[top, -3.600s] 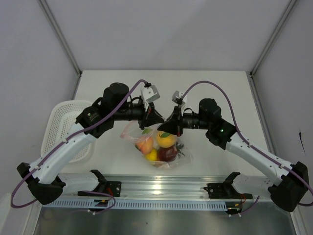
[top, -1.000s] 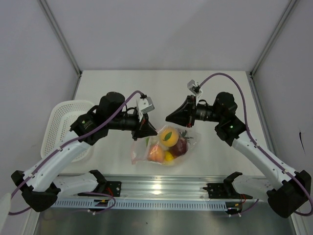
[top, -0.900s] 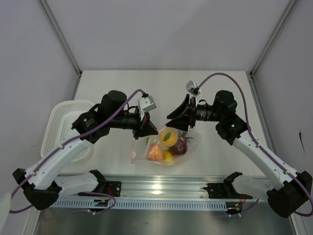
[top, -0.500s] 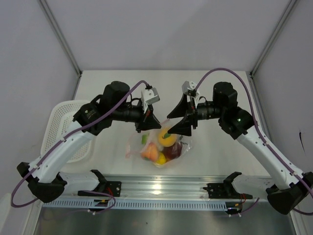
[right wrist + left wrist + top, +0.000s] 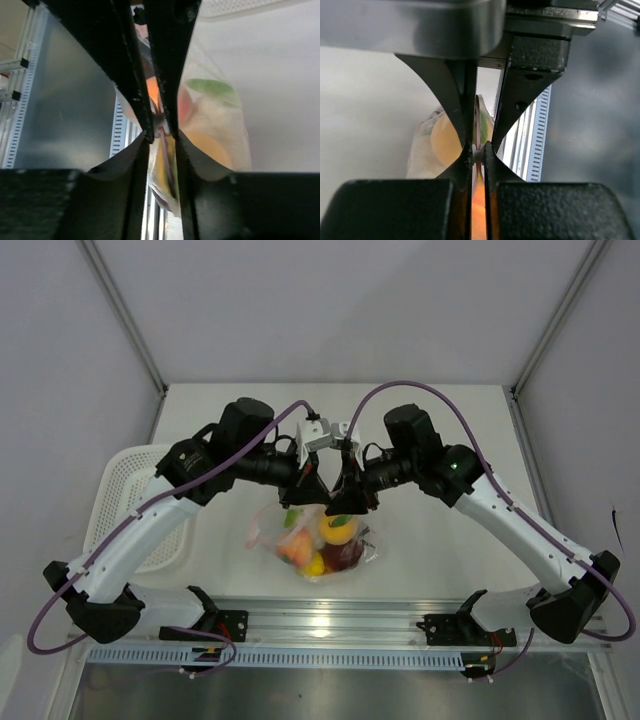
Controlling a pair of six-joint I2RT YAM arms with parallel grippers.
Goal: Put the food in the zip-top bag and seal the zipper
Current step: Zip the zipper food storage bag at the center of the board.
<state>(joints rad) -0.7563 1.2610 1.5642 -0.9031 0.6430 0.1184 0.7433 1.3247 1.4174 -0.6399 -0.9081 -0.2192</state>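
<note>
The zip-top bag (image 5: 266, 530) hangs below both grippers, clear and crinkled, its bottom near the table. Inside is the food: an orange round piece (image 5: 338, 528), a dark red apple (image 5: 346, 555), and a peach and yellow pieces (image 5: 300, 550). My left gripper (image 5: 310, 496) (image 5: 477, 154) is shut on the zipper (image 5: 478, 122), pinching a small white bit of the pinkish strip. Right beside it, my right gripper (image 5: 341, 502) (image 5: 162, 136) has its jaws a narrow way apart, with the zipper (image 5: 167, 160) running between them and not visibly pinched.
A white lattice basket (image 5: 122, 502) lies at the table's left edge under the left arm. The metal rail (image 5: 330, 625) with both arm bases runs along the near edge. Walls close in the back and sides.
The right gripper has swung left to the bag's mouth, right beside the left gripper, and its jaws have narrowed around the strip. The left gripper keeps its grip, and the bag now hangs straighter.
</note>
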